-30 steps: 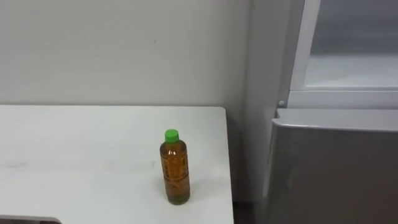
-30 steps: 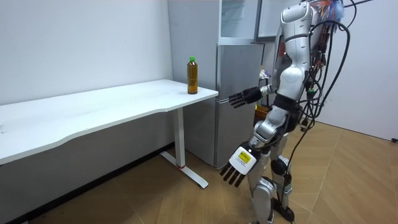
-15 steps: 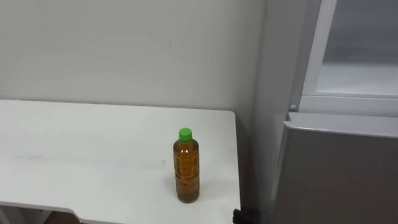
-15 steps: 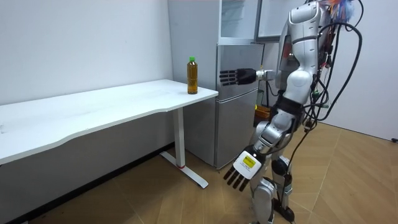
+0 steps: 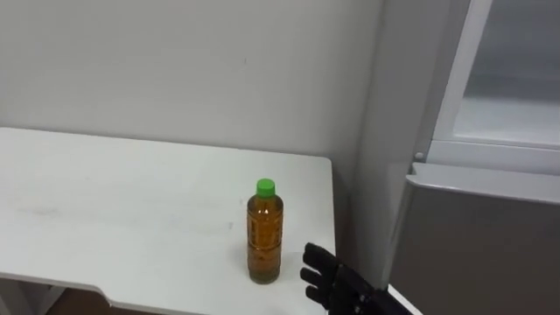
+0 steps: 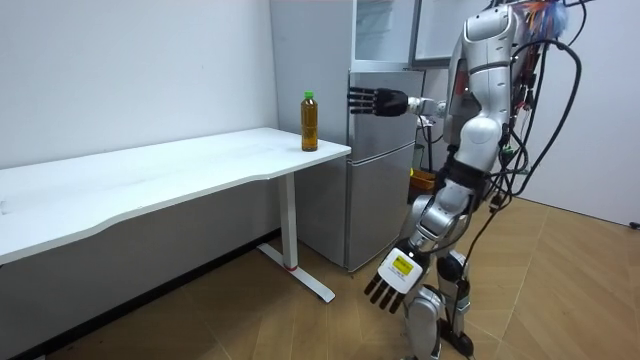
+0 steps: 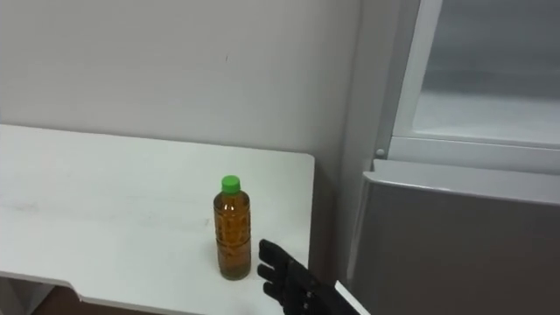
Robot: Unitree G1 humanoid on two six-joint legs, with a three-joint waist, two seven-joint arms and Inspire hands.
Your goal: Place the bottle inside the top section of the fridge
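Just right of the bottle point(image 5: 264, 236), the right hand point(image 5: 337, 284) is cut off by the lower edge, so we see its fingers but not its wrist. The fridge point(image 5: 472, 236) beyond the bottle runs off the top and right edges.

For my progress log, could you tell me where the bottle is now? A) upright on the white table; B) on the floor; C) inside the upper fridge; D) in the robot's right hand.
A: the bottle stands upright on the white table, with the right hand open beside it, not touching.
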